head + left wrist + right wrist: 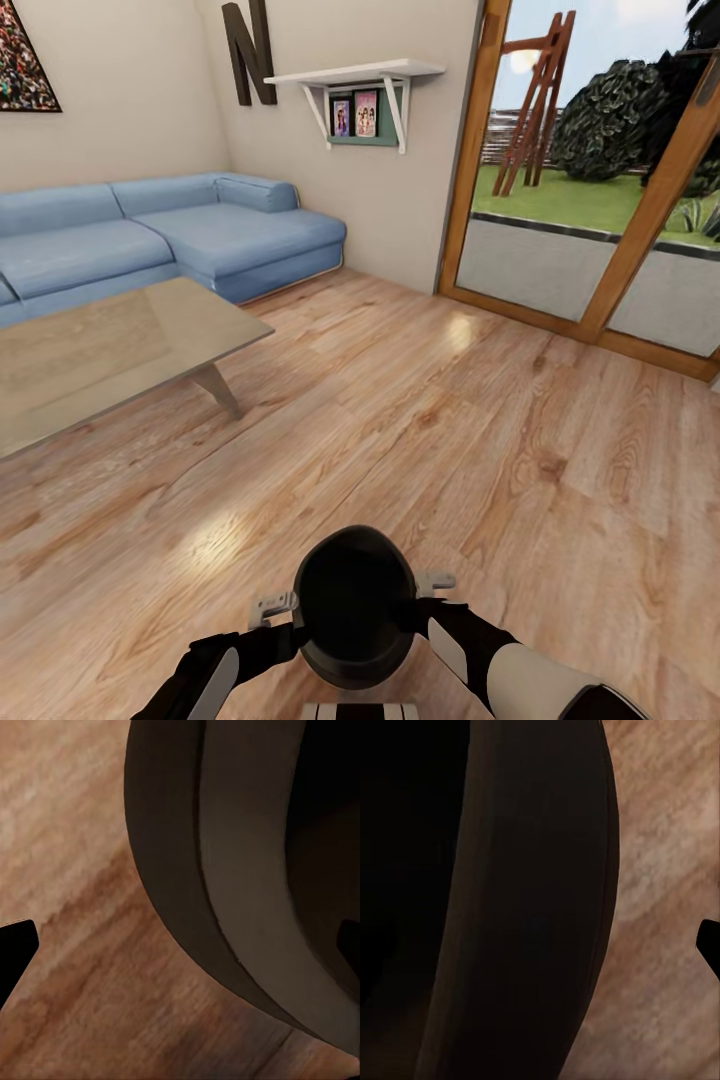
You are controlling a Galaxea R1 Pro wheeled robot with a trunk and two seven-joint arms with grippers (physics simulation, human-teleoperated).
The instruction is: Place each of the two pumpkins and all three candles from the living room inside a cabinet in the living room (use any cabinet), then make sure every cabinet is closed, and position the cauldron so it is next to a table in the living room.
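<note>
The cauldron (355,603) is held over the floor (480,440) between the left gripper (275,606) and right gripper (434,582), one clamped on each side of its rim, well apart from the table (110,350) by the sofa (160,235).
</note>
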